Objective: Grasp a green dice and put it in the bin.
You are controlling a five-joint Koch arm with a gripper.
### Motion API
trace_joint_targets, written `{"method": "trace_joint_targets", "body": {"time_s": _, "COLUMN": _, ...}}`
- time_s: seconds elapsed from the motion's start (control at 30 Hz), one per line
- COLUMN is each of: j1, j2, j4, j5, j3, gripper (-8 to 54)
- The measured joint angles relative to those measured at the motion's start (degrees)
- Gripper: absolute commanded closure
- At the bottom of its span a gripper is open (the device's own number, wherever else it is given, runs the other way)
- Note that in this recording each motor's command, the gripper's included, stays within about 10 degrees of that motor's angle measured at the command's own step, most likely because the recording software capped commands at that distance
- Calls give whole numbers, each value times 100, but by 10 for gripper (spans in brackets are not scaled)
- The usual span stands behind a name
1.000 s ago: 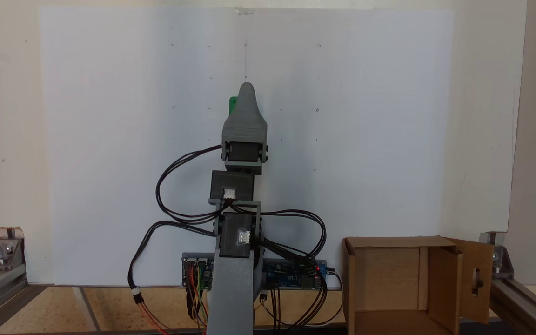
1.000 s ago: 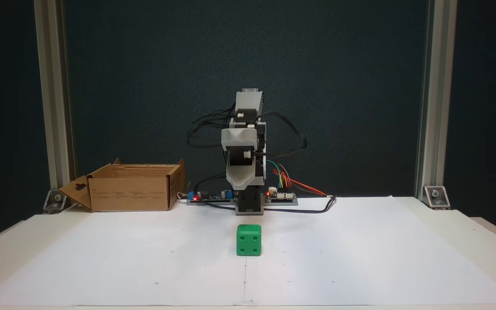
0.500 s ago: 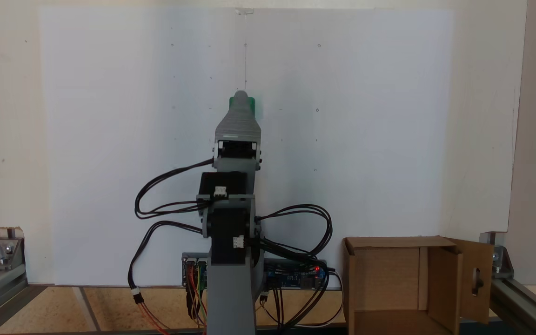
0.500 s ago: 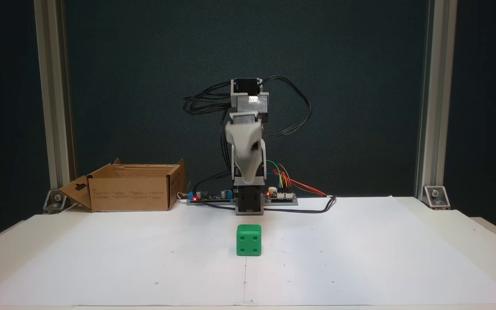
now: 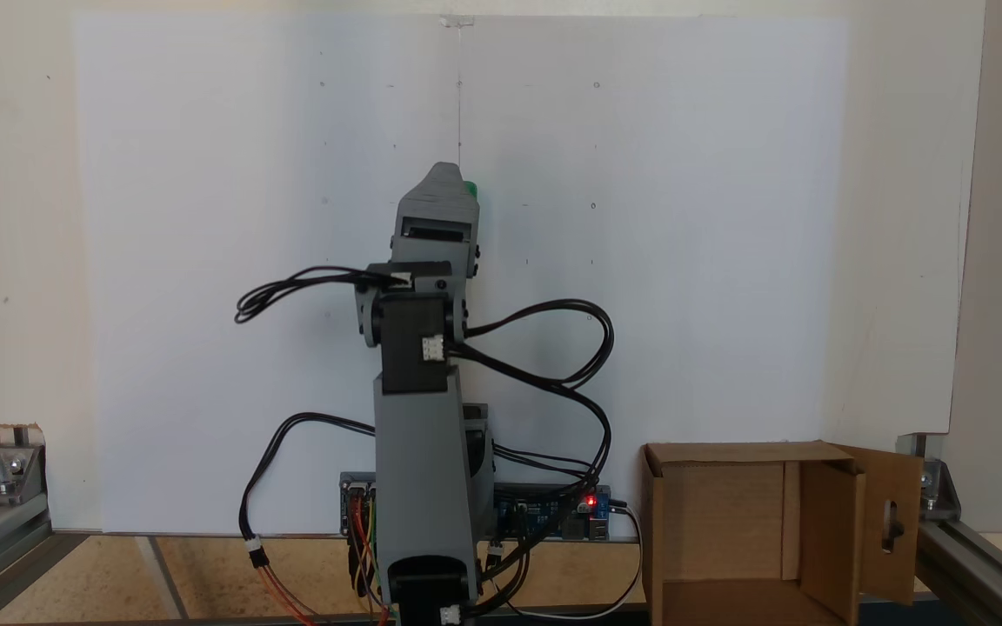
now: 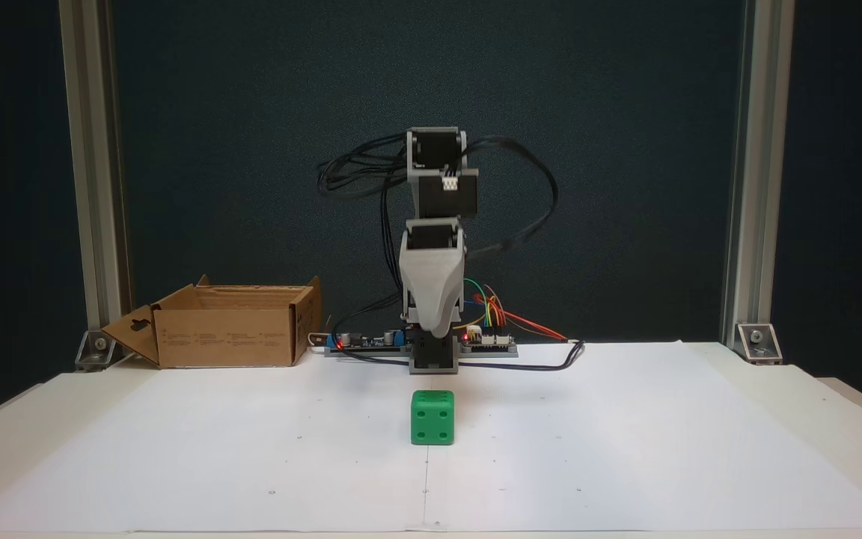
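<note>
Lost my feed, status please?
Gripper above green dice, jaw state unclear. Dice on paper, ungrasped. Bin open, path clear.

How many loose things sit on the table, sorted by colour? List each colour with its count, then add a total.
Green: 1, the dice
Brown: 1, the bin
Total: 2
</note>
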Motion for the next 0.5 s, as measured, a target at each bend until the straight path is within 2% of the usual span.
{"method": "trace_joint_targets", "body": {"time_s": 0.13, "j1": 9, "j2": -316, "j4": -9, "j5": 0, "j3": -167, "gripper": 25}}
{"method": "trace_joint_targets", "body": {"time_s": 0.5, "j1": 35, "j2": -422, "j4": -9, "j5": 0, "j3": -167, "gripper": 25}}
